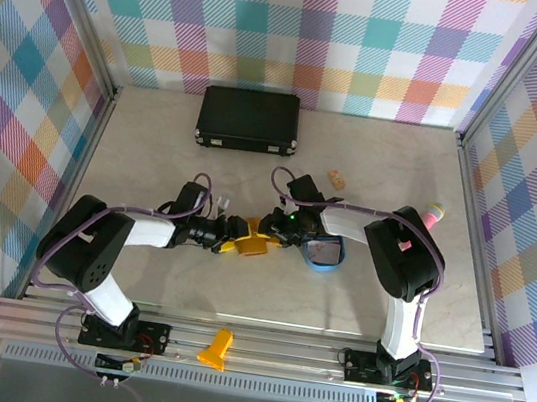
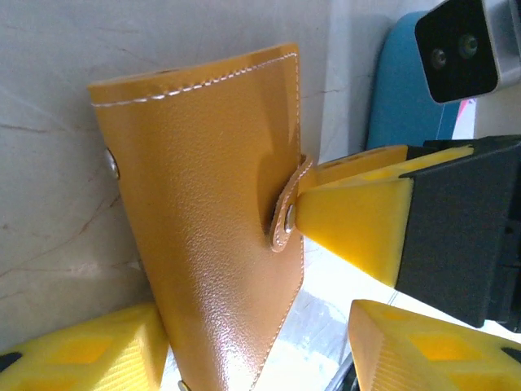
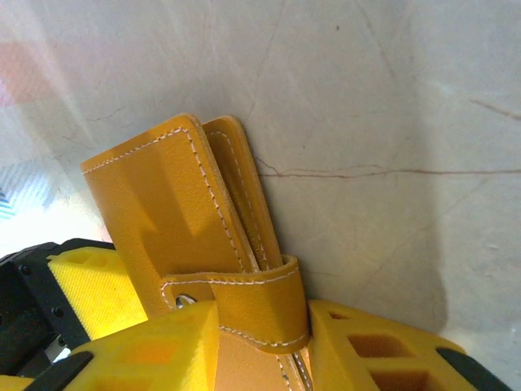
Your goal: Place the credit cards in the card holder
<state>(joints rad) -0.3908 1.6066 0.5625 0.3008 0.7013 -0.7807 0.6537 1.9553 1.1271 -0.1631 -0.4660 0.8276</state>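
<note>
On the marble-patterned tabletop (image 3: 391, 98), the card holder (image 2: 212, 204) lies closed at mid-table, between both claws. Your left gripper (image 2: 256, 318) straddles one end, jaws parted. Your right gripper (image 3: 264, 314) is part shut at the strap's looped edge, and the snap tab (image 3: 244, 281) points toward your left gripper.

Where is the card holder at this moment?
In the top view, the card holder sits mid-table, folded shut, between the left gripper and the right gripper, just left of the blue tray.
</note>
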